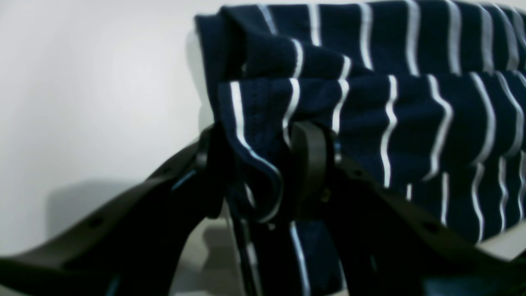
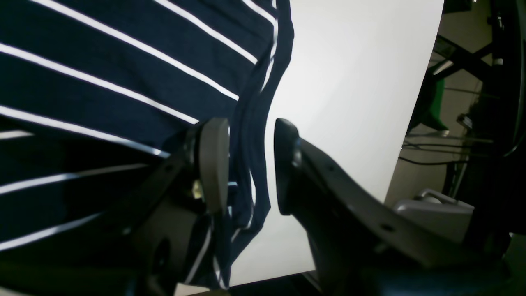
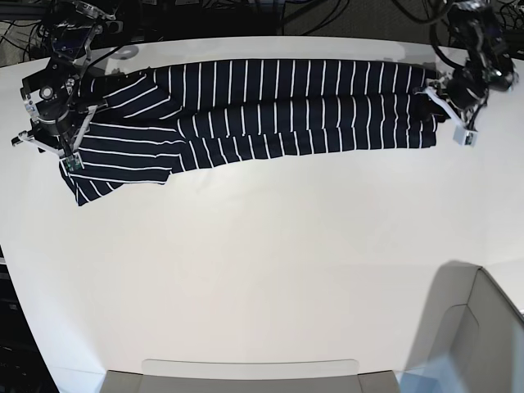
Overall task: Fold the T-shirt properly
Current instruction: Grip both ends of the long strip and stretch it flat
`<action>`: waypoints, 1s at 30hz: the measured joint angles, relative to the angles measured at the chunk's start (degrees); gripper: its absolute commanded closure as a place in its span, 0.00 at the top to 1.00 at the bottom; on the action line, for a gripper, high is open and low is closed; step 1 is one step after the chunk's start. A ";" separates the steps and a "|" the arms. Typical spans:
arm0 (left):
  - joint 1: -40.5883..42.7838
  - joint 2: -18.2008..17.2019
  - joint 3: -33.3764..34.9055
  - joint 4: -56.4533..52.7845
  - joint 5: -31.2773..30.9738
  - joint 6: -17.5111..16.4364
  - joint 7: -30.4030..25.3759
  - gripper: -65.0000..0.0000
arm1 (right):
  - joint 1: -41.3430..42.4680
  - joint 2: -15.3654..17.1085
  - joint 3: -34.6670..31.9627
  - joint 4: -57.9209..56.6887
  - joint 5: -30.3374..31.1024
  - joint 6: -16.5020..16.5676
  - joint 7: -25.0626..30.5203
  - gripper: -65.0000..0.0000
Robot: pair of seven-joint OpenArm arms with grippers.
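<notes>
The T-shirt (image 3: 270,106), dark navy with thin white stripes, lies folded into a long band across the far part of the white table (image 3: 262,246). One sleeve end spreads out at the base view's left. My left gripper (image 3: 449,115) is at the band's right end. In the left wrist view its jaws (image 1: 263,176) stand wide apart, with a looped hem of the T-shirt (image 1: 370,102) between them. My right gripper (image 3: 57,147) is at the left end. Its jaws (image 2: 248,164) are open around the T-shirt's edge (image 2: 123,74), and white table shows beside the cloth.
A grey box (image 3: 483,327) stands at the near right corner and a grey tray (image 3: 246,372) along the near edge. Beyond the table's edge (image 2: 415,102) in the right wrist view are cables, a stand and a green object (image 2: 435,98).
</notes>
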 measured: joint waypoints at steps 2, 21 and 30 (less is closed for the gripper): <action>-2.32 -0.17 1.68 -3.93 -1.18 -0.11 -3.58 0.36 | 0.20 -0.11 -0.02 0.00 -0.17 0.00 -0.04 0.30; -3.85 1.29 -7.02 -6.73 -4.66 -2.34 -0.11 0.00 | 2.21 -2.47 0.26 1.05 0.24 0.00 -0.02 0.30; -8.50 -4.52 -16.41 -6.23 5.92 1.92 11.56 0.00 | 2.62 -4.98 0.57 3.10 0.31 0.00 -0.09 0.30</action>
